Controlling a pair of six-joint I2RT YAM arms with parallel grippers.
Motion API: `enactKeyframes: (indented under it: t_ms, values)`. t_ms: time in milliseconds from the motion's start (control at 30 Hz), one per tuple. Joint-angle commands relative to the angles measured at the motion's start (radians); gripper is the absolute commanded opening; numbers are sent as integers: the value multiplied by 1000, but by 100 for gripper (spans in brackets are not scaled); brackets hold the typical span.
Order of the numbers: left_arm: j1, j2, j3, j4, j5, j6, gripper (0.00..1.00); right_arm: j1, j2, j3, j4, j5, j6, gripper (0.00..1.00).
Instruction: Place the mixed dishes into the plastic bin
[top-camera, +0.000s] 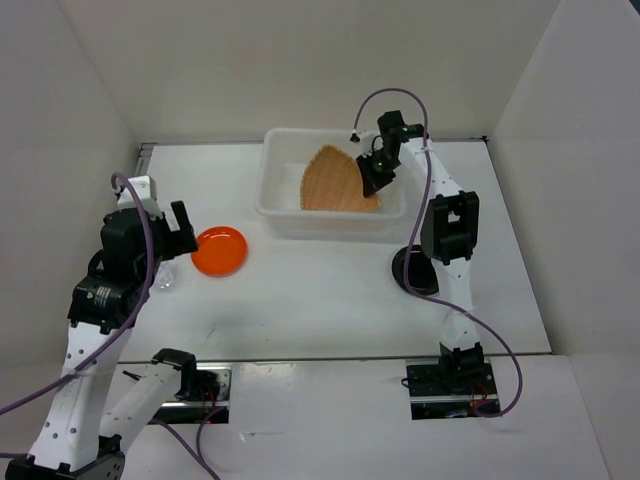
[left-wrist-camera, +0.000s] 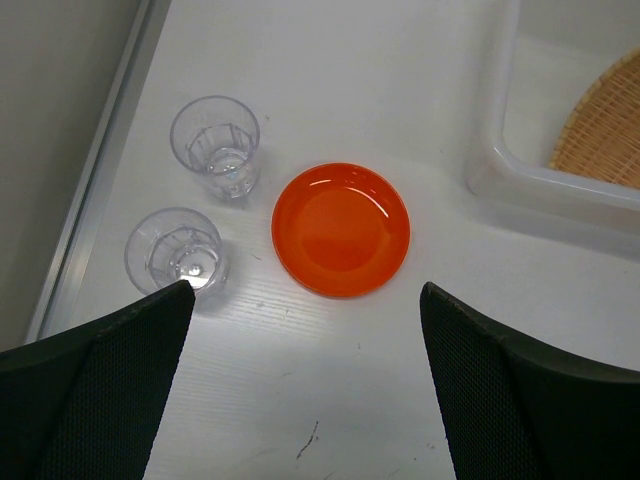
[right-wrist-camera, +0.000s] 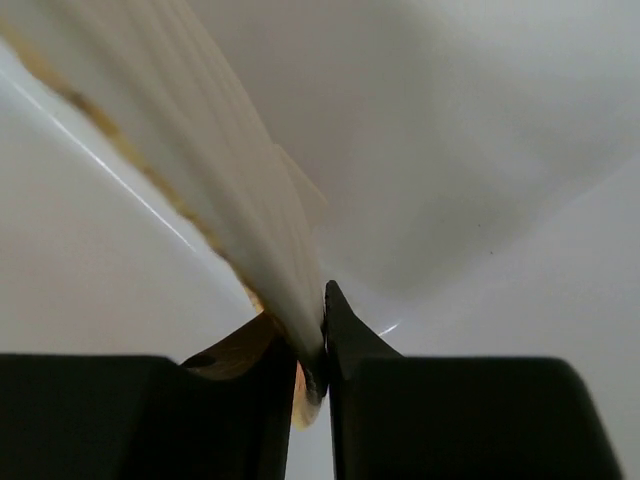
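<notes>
Top external view shows a white worktop (top-camera: 320, 300) with the plastic bin (top-camera: 330, 225) at upper centre of the frame. The tan basket tray (top-camera: 330, 180) sits inside the bin and appears tilted, its raised edge between the jaws of the right tool (top-camera: 372, 182). The right wrist view shows that tool's jaws starting to open around the tray's rim, one black finger (right-wrist-camera: 350, 345) on each side. The tray looks to be in the bin but not yet let go, so roughly one dish of five is nearly placed.

Four dishes are left on the worktop. The orange plate (top-camera: 220, 250) lies left of centre, well apart from the bin. The left tool (left-wrist-camera: 306, 295) hovers over it with jaws spread wide, gripping nothing. In the left wrist view the upper clear cup (left-wrist-camera: 215, 145) and the lower clear cup (left-wrist-camera: 175, 250) stand upright just beside the plate, at the left of the frame. This probably leaves little room on that side. The black plate (top-camera: 405, 272) lies right of centre, partly hidden under the right arm
</notes>
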Motion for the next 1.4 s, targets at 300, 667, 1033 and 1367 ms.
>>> enactKeyframes:
  t_ms: [300,667,1033,1367]
  values:
    - [6,-3,-17,80,-16,22,100,11,-91,7,114,204,60,90]
    - [6,-63,-89,98,-57,52,100,-71,-490,-18,200,285,121,98]
    - [6,-122,-126,118,-36,63,100,-544,-705,-847,117,-43,-116,98]
    - [6,-36,-117,138,-5,91,100,-661,-463,-937,83,-209,-208,98]
